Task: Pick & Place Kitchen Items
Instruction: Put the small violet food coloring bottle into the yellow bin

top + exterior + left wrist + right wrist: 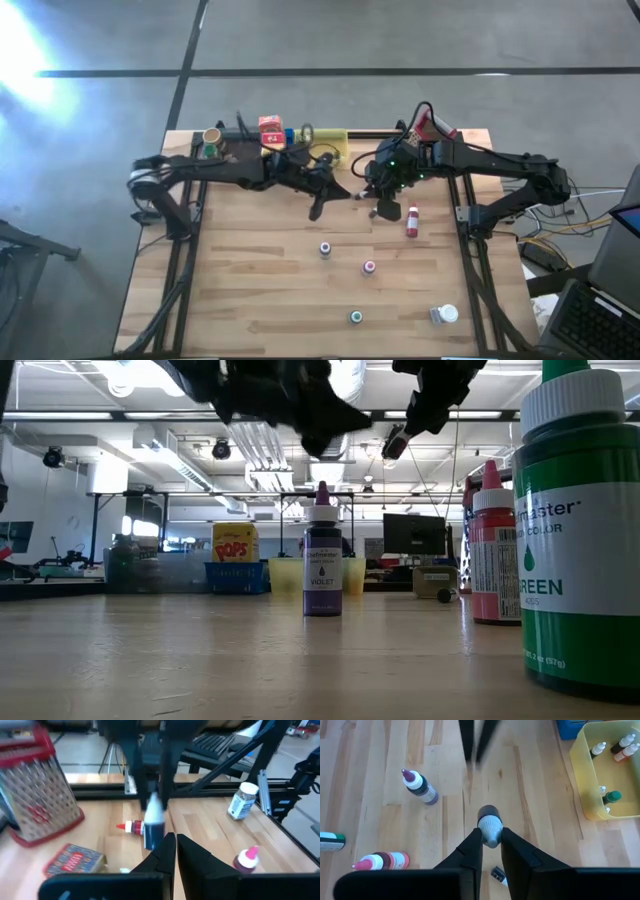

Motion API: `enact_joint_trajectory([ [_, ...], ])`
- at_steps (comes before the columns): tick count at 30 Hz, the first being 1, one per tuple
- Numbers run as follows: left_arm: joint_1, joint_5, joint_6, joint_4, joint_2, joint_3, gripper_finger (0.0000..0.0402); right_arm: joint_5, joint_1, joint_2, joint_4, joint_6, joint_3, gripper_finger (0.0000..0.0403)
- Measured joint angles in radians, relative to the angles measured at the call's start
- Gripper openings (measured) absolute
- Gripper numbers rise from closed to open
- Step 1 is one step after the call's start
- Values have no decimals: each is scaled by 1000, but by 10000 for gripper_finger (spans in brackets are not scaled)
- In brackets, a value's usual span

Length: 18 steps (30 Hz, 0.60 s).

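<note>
We hold small bottle (489, 827) clenched by cap in right end effector (490, 841), lifted off counter (385, 750) for carrying toward yellow tray (590, 775). Left end effector (174, 851) clenched empty, moving nearby.

A yellow plastic tray (335, 141) sits at the wooden worktop's (250, 290) far edge; a red-capped bottle (412, 221) lies right of a white-capped upright bottle (325, 249).

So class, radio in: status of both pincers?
Right pincer shut on small bottle, above table. Left pincer shut, empty. Yellow tray nearby; left arm in the way.
</note>
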Motion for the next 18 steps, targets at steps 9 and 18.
enact_joint_trajectory([
  [9, 4, -110, 125, -216, -288, -26, 21, 0, -29, 0, -3, 0, 0, 45],
  [18, 4, -138, 106, -300, -529, -46, 21, -4, -136, 20, -4, -7, 11, 49],
])
